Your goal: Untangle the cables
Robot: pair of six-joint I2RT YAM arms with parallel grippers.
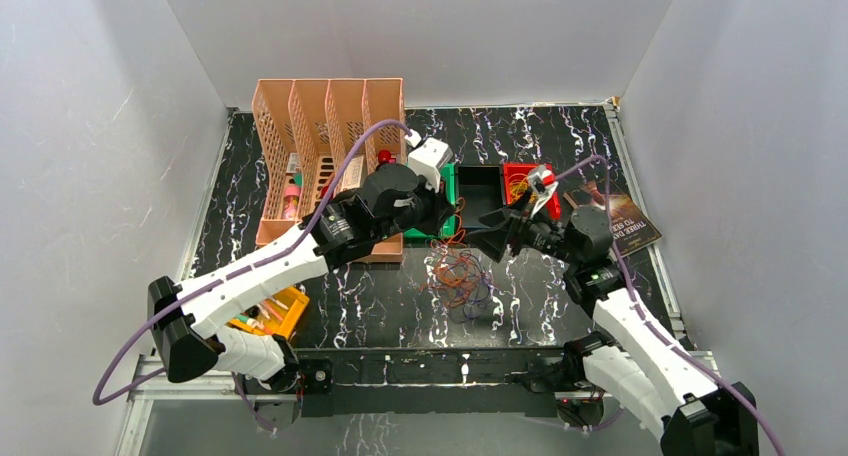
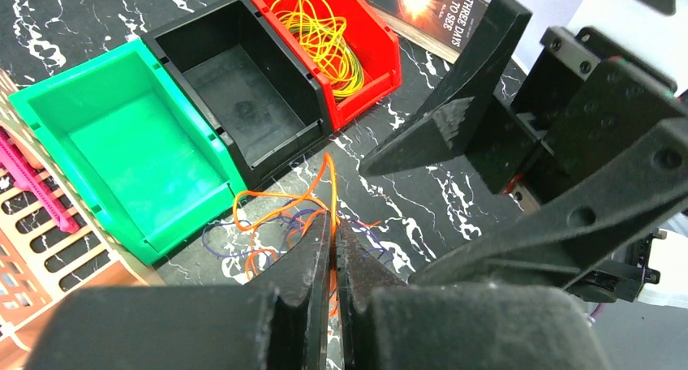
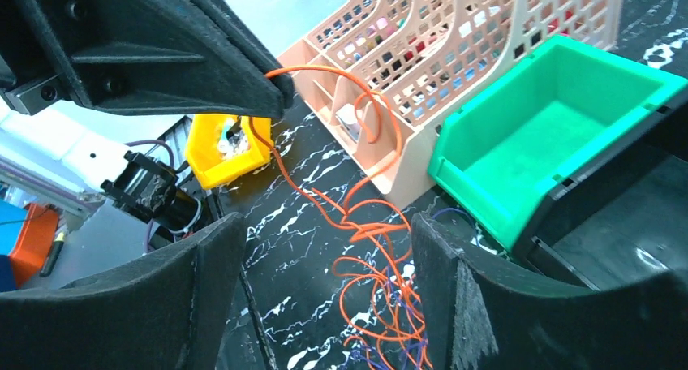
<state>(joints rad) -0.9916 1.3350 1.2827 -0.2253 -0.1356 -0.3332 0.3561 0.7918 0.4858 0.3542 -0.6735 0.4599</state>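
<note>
A tangle of thin orange and dark blue cables (image 1: 460,276) lies on the black marbled table in front of the bins. My left gripper (image 1: 452,221) is shut on one orange cable (image 2: 331,183) and holds that strand lifted above the tangle; in its wrist view the jaws (image 2: 333,222) are pressed together on it. My right gripper (image 1: 488,241) is open and empty, facing the left one high above the tangle. In the right wrist view (image 3: 324,240) orange loops (image 3: 381,289) lie between its fingers. Yellow cables (image 2: 324,37) lie in the red bin (image 2: 381,53).
A green bin (image 2: 122,143) and a black bin (image 2: 243,86), both empty, stand beside the red one. A peach file organizer (image 1: 325,146) stands at the back left. A yellow box (image 1: 275,311) sits at the front left, a book (image 1: 625,221) at the right.
</note>
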